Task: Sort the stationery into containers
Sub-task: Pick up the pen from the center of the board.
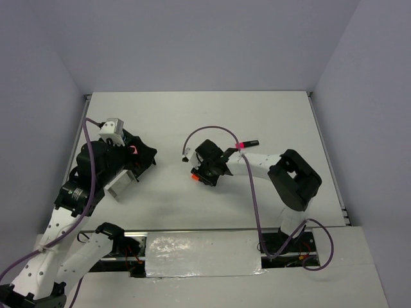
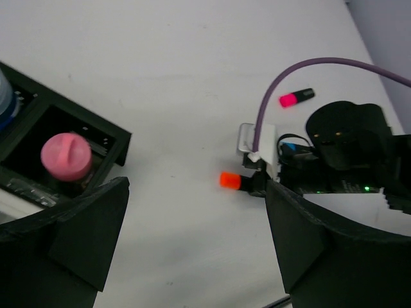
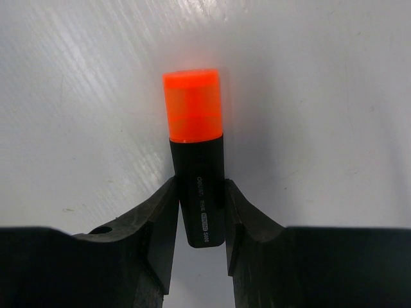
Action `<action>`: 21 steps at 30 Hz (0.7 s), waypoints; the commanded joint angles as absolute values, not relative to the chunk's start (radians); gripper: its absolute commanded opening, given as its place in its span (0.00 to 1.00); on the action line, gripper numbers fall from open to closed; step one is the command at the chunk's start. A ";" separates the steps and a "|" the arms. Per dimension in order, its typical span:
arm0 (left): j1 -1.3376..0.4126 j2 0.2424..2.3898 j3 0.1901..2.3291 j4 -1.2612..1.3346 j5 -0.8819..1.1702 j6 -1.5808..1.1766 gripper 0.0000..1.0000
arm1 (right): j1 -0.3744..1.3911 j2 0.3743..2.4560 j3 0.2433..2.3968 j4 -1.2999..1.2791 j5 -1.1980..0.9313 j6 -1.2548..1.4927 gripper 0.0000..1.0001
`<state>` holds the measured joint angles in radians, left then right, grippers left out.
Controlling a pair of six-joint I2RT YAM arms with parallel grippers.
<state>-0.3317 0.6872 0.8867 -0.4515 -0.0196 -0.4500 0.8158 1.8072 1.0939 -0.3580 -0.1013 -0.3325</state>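
Right gripper [image 3: 200, 199] clamped on orange-capped marker [image 3: 192, 115], mid-table, not binned. Left gripper [image 2: 196, 237] spread apart, empty, beside organizer [image 2: 119, 138]. Pink cylinder [image 2: 65, 156] sits in its black compartment. Pink-capped marker [image 2: 296, 97] loose on table [image 2: 192, 58].

White counter [image 1: 270, 115] carrying an organizer and two markers.
A pink-capped marker [image 1: 249, 143] lies right of centre, an orange-capped marker [image 1: 193, 177] near the middle, the desk organizer [image 1: 122, 184] at the left.

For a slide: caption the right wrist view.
Right gripper pinches an orange-capped marker by its black body.
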 commanded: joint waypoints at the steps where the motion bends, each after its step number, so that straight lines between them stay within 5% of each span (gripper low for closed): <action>1: -0.333 0.677 0.931 -0.361 0.126 -0.486 0.99 | 0.816 1.706 1.052 -0.282 -0.106 -0.204 0.00; 10: -0.333 0.575 0.766 -0.109 0.107 -0.903 0.99 | 0.940 1.396 0.902 0.147 -0.002 0.225 0.00; 21: -0.334 0.653 0.762 -0.064 0.144 -0.960 0.99 | 1.081 1.325 0.982 0.201 0.159 0.327 0.00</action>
<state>-0.3321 0.6483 0.7616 -0.1368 0.1177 -0.9260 1.0611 1.3735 0.9413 0.1204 0.0895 0.2932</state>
